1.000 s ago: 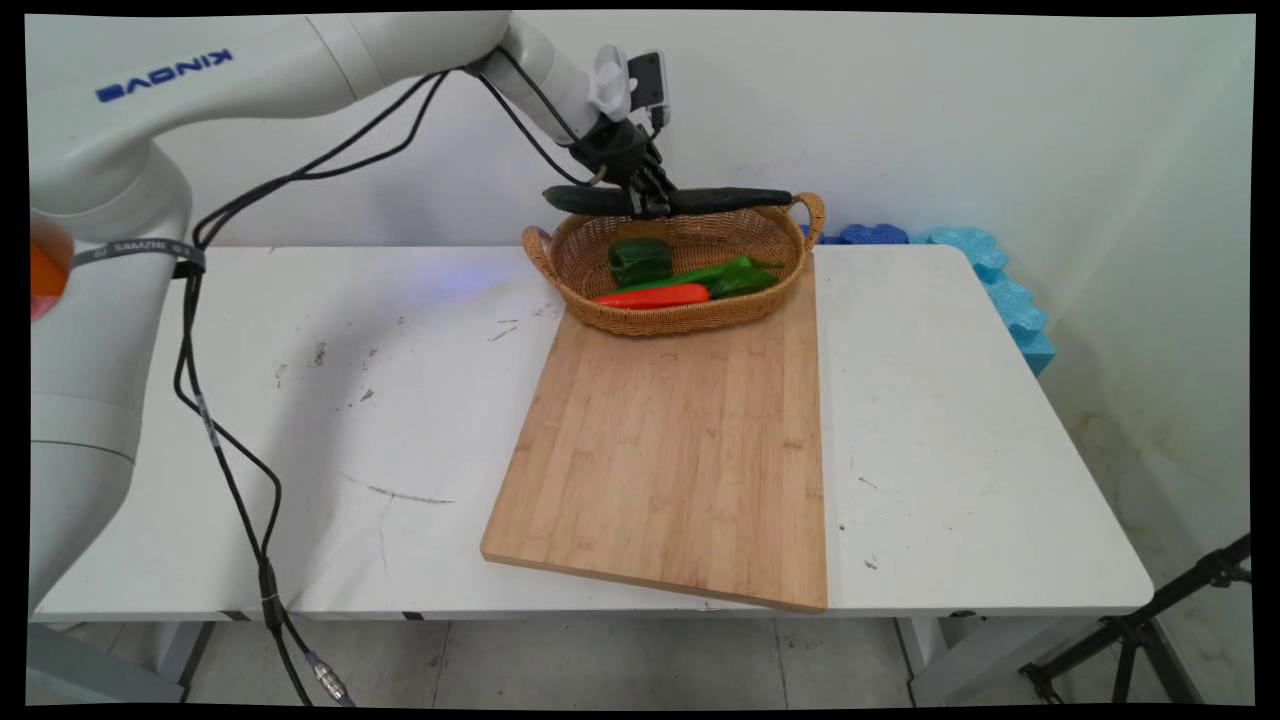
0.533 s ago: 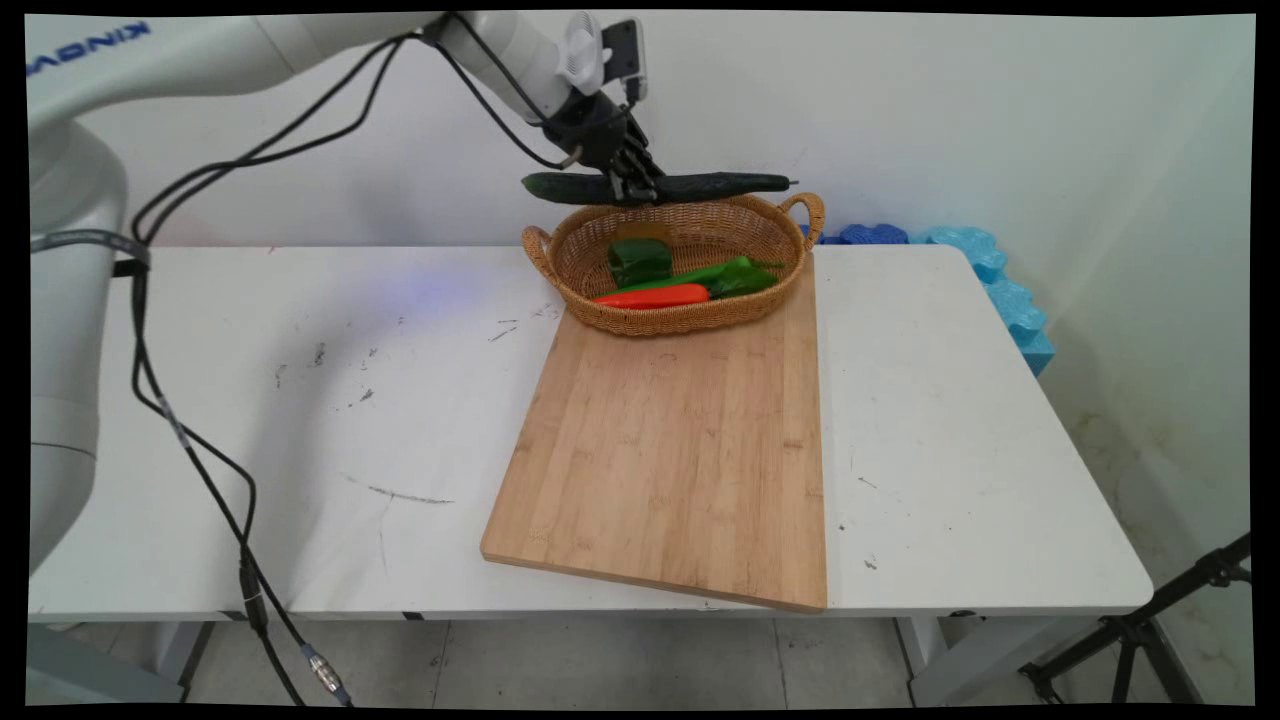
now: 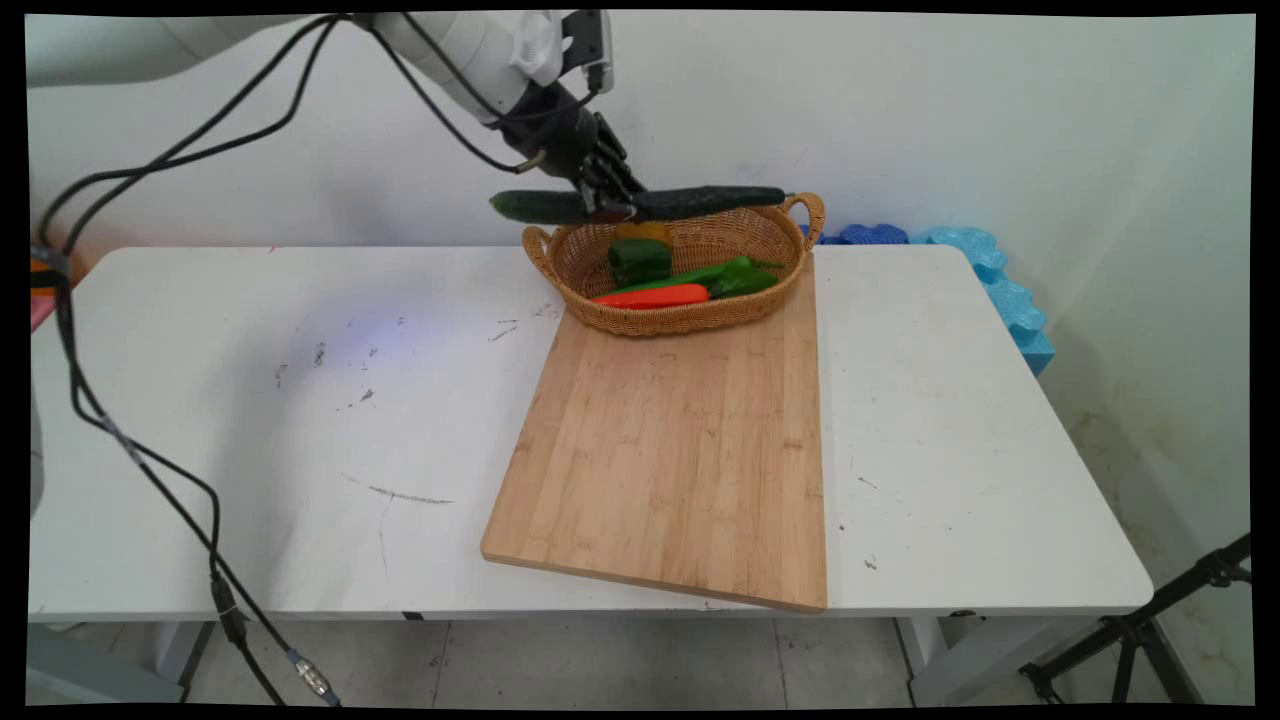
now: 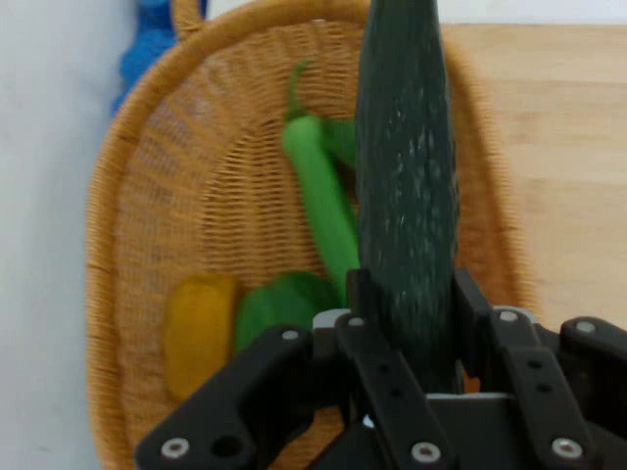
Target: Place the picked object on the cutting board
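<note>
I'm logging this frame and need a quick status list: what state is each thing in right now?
Gripper: shut on the cucumber, above the basket.
Cucumber: held level in the air, clear of the basket.
Basket: on the board's far end, holding peppers.
Red pepper: lying in the basket.
Long green pepper: lying in the basket.
Yellow pepper: in the basket.
Board: flat on the table, near part bare.
</note>
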Controlling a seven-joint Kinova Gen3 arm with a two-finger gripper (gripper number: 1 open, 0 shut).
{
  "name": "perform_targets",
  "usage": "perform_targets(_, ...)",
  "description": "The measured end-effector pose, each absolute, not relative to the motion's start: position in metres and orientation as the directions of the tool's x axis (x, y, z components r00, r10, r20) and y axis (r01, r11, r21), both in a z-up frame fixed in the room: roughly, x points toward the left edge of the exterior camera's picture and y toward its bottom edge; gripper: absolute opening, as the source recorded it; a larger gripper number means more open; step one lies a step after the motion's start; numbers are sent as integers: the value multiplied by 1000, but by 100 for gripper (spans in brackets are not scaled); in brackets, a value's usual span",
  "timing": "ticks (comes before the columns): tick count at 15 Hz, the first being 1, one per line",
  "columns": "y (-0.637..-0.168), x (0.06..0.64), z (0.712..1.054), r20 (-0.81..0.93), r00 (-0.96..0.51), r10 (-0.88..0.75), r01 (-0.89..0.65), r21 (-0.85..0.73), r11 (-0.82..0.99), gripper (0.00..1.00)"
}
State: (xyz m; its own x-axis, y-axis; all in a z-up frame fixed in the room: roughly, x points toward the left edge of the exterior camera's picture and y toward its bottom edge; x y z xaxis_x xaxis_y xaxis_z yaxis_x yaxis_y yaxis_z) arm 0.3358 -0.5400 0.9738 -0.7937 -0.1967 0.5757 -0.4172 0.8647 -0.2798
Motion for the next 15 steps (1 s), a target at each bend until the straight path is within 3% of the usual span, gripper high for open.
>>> perform_targets(7,-475,333,977,588,-767,-256,-417,-154,896,0)
perform_targets(15,-416,320,953,583,-741,-334,-415,-7,910,0)
